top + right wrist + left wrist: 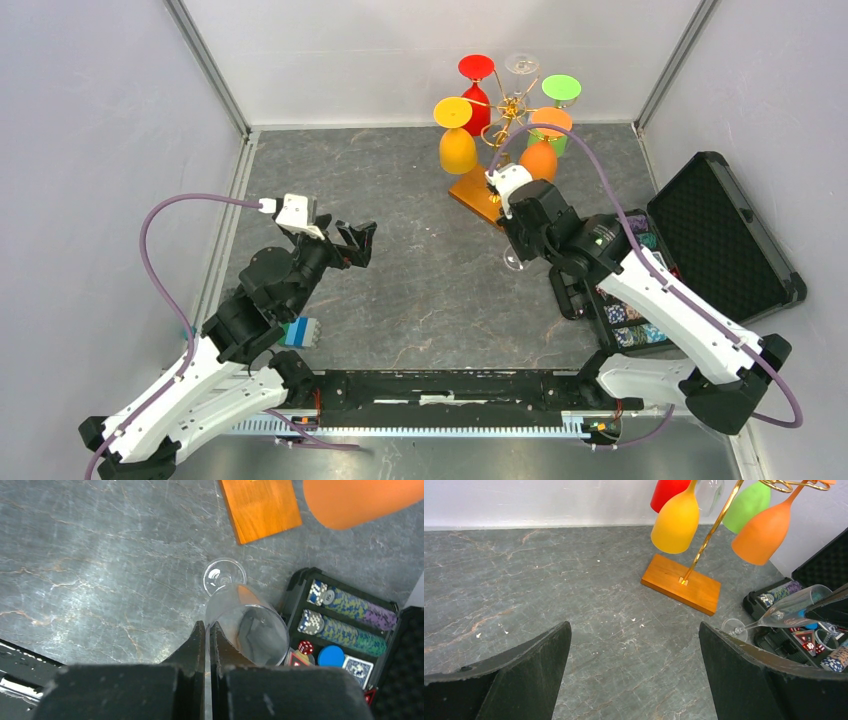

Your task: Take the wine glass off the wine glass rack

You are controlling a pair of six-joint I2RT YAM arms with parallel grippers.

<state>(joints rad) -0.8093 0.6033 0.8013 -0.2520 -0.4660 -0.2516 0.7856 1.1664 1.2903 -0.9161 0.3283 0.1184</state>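
The left gripper hung over the grey table, well to the left of the wine glass rack and nearer the arm bases than it. Its claw stood wide, with nothing between the fingers.

The rack stood upright at the far wall. Its gold stem rose from the amber base, and a yellow glass, a red glass, a green glass and an orange glass hung bowl-down from its arms.

The wine glass, a clear one, was off the rack. It lay tilted just in front of the base's right end, with its foot low and towards the base and its bowl raised away from it. Whether the foot touched the table could not be told.

The right gripper, on the near side of the rack's base, was pinched narrow on the wall of the bowl at the rim. From the wrist camera the bowl's mouth sat just right of the fingertips and the foot lay beyond them.

An open black case of poker chips lay right of the rack.
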